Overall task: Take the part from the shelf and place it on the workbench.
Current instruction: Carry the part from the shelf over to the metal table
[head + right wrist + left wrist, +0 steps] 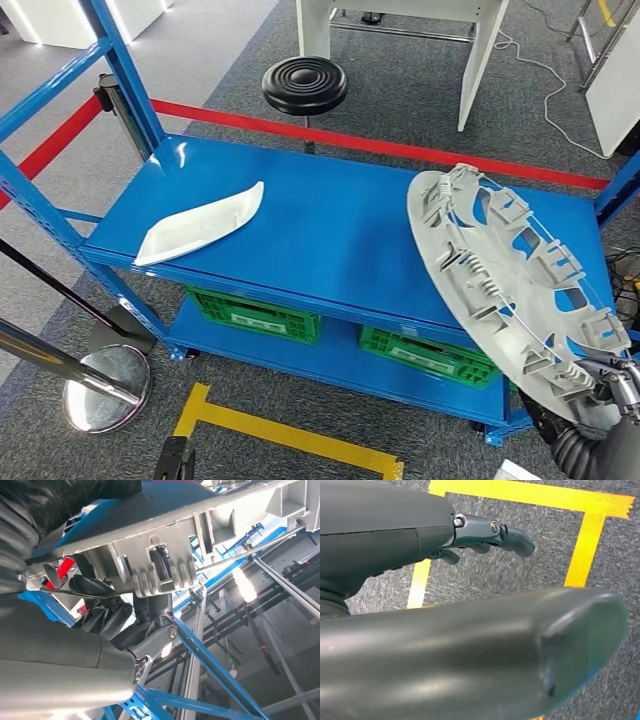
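Our right hand [613, 385] grips a round grey part [509, 285].
It tilts over the blue shelf [332, 215]; our left hand [486, 535] hangs empty, fingers apart.

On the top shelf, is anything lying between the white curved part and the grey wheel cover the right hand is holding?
No. In the head view, bare blue shelf top separates the white curved part from the grey wheel cover, gripped by the right hand.

Bright even overhead light, glare on blue shelf [332, 215], blurred close wrist foregrounds.
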You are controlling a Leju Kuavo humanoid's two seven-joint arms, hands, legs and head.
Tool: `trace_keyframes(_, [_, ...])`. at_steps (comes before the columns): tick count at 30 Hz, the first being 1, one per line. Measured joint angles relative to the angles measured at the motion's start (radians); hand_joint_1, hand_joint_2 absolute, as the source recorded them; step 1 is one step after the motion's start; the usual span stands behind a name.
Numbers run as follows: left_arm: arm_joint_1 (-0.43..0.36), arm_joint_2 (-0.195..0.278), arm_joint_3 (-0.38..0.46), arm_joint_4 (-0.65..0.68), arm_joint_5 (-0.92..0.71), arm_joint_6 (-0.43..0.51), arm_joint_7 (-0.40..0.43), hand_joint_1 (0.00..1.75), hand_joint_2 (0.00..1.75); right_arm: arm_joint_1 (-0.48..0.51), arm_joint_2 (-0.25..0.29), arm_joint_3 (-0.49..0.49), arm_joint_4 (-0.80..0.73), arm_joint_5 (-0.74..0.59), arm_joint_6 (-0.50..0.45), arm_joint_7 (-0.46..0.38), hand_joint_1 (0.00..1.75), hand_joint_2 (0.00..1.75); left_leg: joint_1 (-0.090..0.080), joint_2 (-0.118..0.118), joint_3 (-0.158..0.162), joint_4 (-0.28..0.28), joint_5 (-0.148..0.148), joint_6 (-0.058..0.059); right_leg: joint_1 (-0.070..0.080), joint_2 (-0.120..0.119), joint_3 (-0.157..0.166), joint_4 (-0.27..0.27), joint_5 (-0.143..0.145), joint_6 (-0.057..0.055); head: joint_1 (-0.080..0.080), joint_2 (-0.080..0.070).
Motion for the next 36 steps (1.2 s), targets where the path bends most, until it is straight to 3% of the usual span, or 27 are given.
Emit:
trace_keyframes(4, [0.0,0.0,-0.001,0.0,0.009,0.008,0.002,0.0,0.0,0.0,0.0,0.0,0.0,0.0,0.0,0.0,1.75,1.75,-0.001,0.0,0.0,0.001,0.0,0.003,-0.001,0.0,0.0,-0.002,0.002,0.002,0.0,0.0])
trace_keyframes(8, [-0.001,0.0,-0.001,0.001,0.022,0.008,0.007,0.0,0.0,0.001,0.0,0.0,0.0,0.001,0.0,0.001,1.75,1.75,0.004,0.002,0.017,-0.037,0.02,0.026,-0.002,-0.001,0.005,-0.015,0.006,0.021,0.0,0.0])
trace_keyframes(10, [-0.003,-0.003,-0.001,0.001,0.025,0.008,0.008,0.0,0.0,0.0,0.0,0.0,0.0,0.001,0.0,0.002,1.75,1.75,0.015,0.005,0.031,-0.068,0.035,0.027,-0.002,-0.001,-0.023,0.04,-0.032,0.03,0.001,0.0])
trace_keyframes(12, [-0.003,-0.004,-0.001,0.001,0.029,0.008,0.008,0.0,0.0,-0.002,0.0,0.0,0.0,0.002,0.0,0.002,1.75,1.75,0.022,0.007,0.031,-0.071,0.037,0.025,-0.01,-0.001,-0.082,0.159,-0.088,0.041,0.002,0.0])
trace_keyframes(13, [-0.003,-0.005,-0.001,0.001,0.03,0.008,0.008,0.0,0.0,-0.001,0.0,0.0,0.0,0.002,0.0,0.002,1.75,1.75,0.026,0.007,0.03,-0.069,0.036,0.022,-0.015,-0.001,-0.106,0.205,-0.101,0.046,0.001,0.0])
trace_keyframes(14, [-0.003,-0.005,-0.001,0.001,0.031,0.008,0.008,0.0,0.0,0.0,0.0,0.0,0.0,0.002,0.0,0.002,1.75,1.75,0.031,0.007,0.03,-0.066,0.033,0.017,-0.021,-0.002,-0.116,0.22,-0.095,0.053,0.001,0.0])
trace_keyframes(15, [-0.003,-0.006,-0.001,0.001,0.032,0.008,0.008,0.0,0.0,0.001,0.0,0.0,0.0,0.002,0.0,0.002,1.75,1.75,0.038,0.007,0.03,-0.061,0.029,0.01,-0.028,-0.003,-0.106,0.197,-0.071,0.06,0.001,0.0])
trace_keyframes(17, [-0.003,-0.006,-0.001,0.002,0.034,0.008,0.008,0.0,0.0,0.001,0.001,0.0,0.001,0.004,0.0,0.002,1.75,1.75,0.05,0.004,0.029,-0.042,0.016,-0.013,-0.039,-0.003,-0.049,0.083,-0.012,0.081,0.004,0.0])
trace_keyframes(18, [-0.003,-0.005,-0.001,0.003,0.036,0.008,0.008,0.0,0.0,0.0,0.001,0.0,0.001,0.004,0.0,0.002,1.75,1.75,0.053,0.003,0.026,-0.029,0.009,-0.025,-0.042,0.0,-0.023,0.036,0.003,0.082,0.008,0.0])
trace_keyframes(20, [-0.004,-0.001,-0.001,0.005,0.039,0.009,0.007,0.0,0.0,0.0,0.001,0.0,0.001,0.004,0.0,0.002,1.75,1.75,0.051,0.0,0.021,-0.015,0.003,-0.042,-0.04,0.008,-0.007,0.013,-0.003,0.064,0.006,0.0])
trace_keyframes(22, [-0.004,-0.001,-0.002,0.006,0.04,0.01,0.005,0.0,0.0,0.003,0.001,-0.001,0.001,0.005,0.0,0.003,1.75,1.75,0.054,-0.001,0.02,-0.013,0.003,-0.049,-0.038,0.009,-0.011,0.021,-0.002,0.035,-0.001,0.0])
trace_keyframes(24, [-0.004,-0.001,-0.002,0.006,0.04,0.011,0.003,0.0,0.0,0.004,0.001,-0.001,0.0,0.006,0.0,0.004,1.75,1.75,0.056,0.0,0.005,0.021,-0.023,-0.051,-0.035,0.008,-0.013,0.022,0.0,0.019,-0.003,0.0])
trace_keyframes(27, [-0.005,-0.002,-0.002,0.006,0.04,0.013,0.001,0.0,0.0,0.006,0.001,-0.001,0.0,0.007,0.0,0.004,1.75,1.75,0.049,0.001,-0.082,0.216,-0.119,-0.043,-0.022,0.006,-0.014,0.022,0.0,0.002,-0.007,0.0])
trace_keyframes(28, [-0.005,-0.002,-0.002,0.006,0.04,0.013,0.001,0.0,0.0,0.006,0.001,-0.001,0.0,0.007,0.0,0.004,1.75,1.75,0.044,0.001,-0.11,0.275,-0.138,-0.037,-0.015,0.006,-0.014,0.022,-0.001,-0.002,-0.008,0.0])
trace_keyframes(29, [-0.004,-0.002,-0.002,0.006,0.04,0.013,0.001,0.0,0.0,0.007,0.001,-0.001,0.0,0.007,0.0,0.004,1.75,1.75,0.038,0.0,-0.123,0.301,-0.138,-0.027,-0.007,0.007,-0.013,0.022,-0.002,-0.005,-0.008,0.0])
trace_keyframes(30, [-0.004,-0.002,-0.002,0.006,0.04,0.014,0.001,0.0,0.0,0.007,0.001,-0.001,0.0,0.007,0.0,0.004,1.75,1.75,0.03,0.0,-0.117,0.285,-0.118,-0.014,0.001,0.008,-0.012,0.022,-0.003,-0.009,-0.008,0.0])
trace_keyframes(31, [-0.004,-0.002,-0.002,0.006,0.04,0.014,0.001,0.0,0.0,0.007,0.001,-0.001,0.0,0.007,0.0,0.004,1.75,1.75,0.02,0.0,-0.094,0.232,-0.083,0.004,0.009,0.009,-0.009,0.021,-0.004,-0.012,-0.008,0.0])
trace_keyframes(33, [-0.004,0.002,-0.002,0.008,0.04,0.016,0.0,0.0,0.0,0.007,0.001,-0.001,0.0,0.007,0.0,0.004,1.75,1.75,-0.002,-0.001,-0.037,0.104,-0.024,0.053,0.018,0.009,-0.006,0.021,-0.006,-0.018,-0.001,0.0])
trace_keyframes(34, [-0.004,0.003,-0.002,0.008,0.04,0.018,0.0,0.0,0.0,0.007,0.001,-0.001,0.0,0.007,-0.001,0.004,1.75,1.75,-0.011,-0.001,-0.017,0.057,-0.008,0.067,0.019,0.009,-0.008,0.022,-0.007,-0.02,0.001,0.0])
trace_keyframes(35, [-0.005,0.004,-0.003,0.009,0.04,0.019,-0.001,0.0,0.0,0.007,0.001,-0.001,0.0,0.007,-0.001,0.004,1.75,1.75,-0.016,-0.001,-0.007,0.032,-0.005,0.065,0.017,0.008,-0.011,0.023,-0.007,-0.02,0.001,0.0])
trace_keyframes(36, [-0.004,0.003,-0.003,0.01,0.04,0.02,-0.001,0.0,0.0,0.007,0.001,0.0,0.0,0.007,-0.001,0.003,1.75,1.75,-0.017,-0.001,-0.004,0.021,-0.005,0.05,0.016,0.007,-0.015,0.025,-0.006,-0.02,0.001,0.0])
